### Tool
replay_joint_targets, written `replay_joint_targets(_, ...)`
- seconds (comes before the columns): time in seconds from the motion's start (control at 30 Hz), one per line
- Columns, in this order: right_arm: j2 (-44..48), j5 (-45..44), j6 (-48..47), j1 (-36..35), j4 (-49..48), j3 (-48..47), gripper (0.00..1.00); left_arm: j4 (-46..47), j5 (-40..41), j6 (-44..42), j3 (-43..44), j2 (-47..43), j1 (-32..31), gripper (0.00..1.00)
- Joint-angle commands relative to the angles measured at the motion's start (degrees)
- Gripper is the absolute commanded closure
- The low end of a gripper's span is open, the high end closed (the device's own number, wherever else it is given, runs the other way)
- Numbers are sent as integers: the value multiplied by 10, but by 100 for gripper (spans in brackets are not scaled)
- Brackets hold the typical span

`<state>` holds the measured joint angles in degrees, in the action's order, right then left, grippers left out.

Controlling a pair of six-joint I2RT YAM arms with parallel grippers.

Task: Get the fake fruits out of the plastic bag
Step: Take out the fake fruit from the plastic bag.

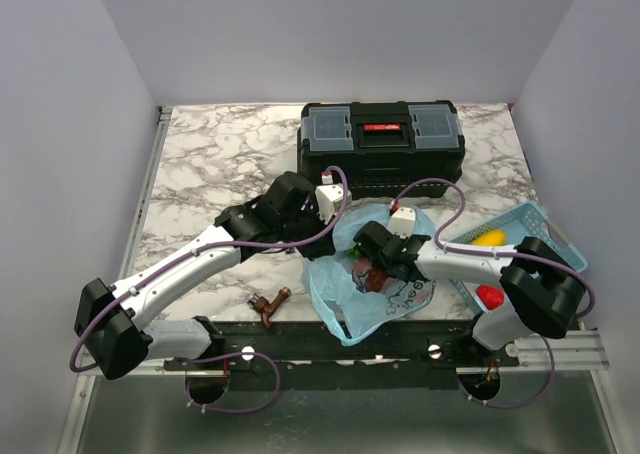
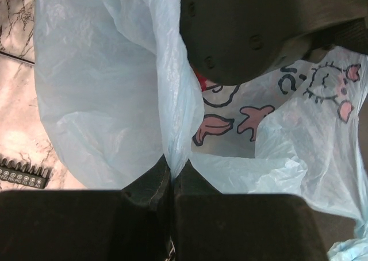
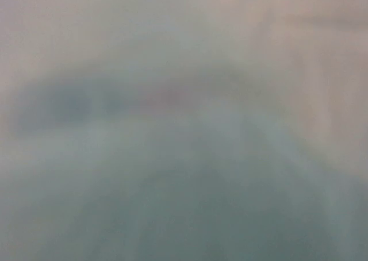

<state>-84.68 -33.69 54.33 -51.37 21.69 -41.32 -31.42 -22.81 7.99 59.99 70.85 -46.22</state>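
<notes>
A marble table [image 1: 220, 164] is seen from above, with two robot arms bolted at its near edge. A black toolbox [image 1: 380, 149] stands shut at the back.

The bag [image 1: 345, 309], thin, light blue and crumpled, lies in the middle near the front edge, between the two arms. Both arms reach inward and meet over it.

The left gripper [image 2: 171, 175] is clenched on a fold of the bag's rim. Its wrist camera shows the film pinched between the two dark fingers, with the blue plastic spread out to either side. Pink cartoon figures and dark writing show on the bag's inner wall.

The right gripper [image 1: 368, 269] points down into the bag's mouth, over a bunch of reddish grapes [image 1: 372, 277] that sits inside the bag. I cannot tell whether its fingers are apart or gripping the grapes. Its own wrist camera gives only a grey-blue blur.

A light-blue basket [image 1: 545, 219] sits on the table's right side, beside the right arm. A yellow fruit [image 1: 489, 238] lies in it towards the back. A red fruit [image 1: 489, 296] is at its near end, partly hidden by the arm.

A small brown thing [image 1: 268, 304] lies on the table's front edge, left of the bag.
</notes>
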Motion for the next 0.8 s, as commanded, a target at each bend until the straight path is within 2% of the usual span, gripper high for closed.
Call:
replay_joint_targets(0.0,89,47,-36,-1,-48,22,75,2,4,0,0,5,-1,100)
replay_joint_targets(0.2,184,128,-72,-1,-93,44,91,1,31,-2,0,0,-1,100)
replay_joint_targets(0.43,249,254,-137,-1,-144,47,94,2,49,-3,-2,-4,-1,100)
replay_joint_targets(0.77,324,342,-176,0,-176,34,97,4,77,-6,-7,-13,-1,100)
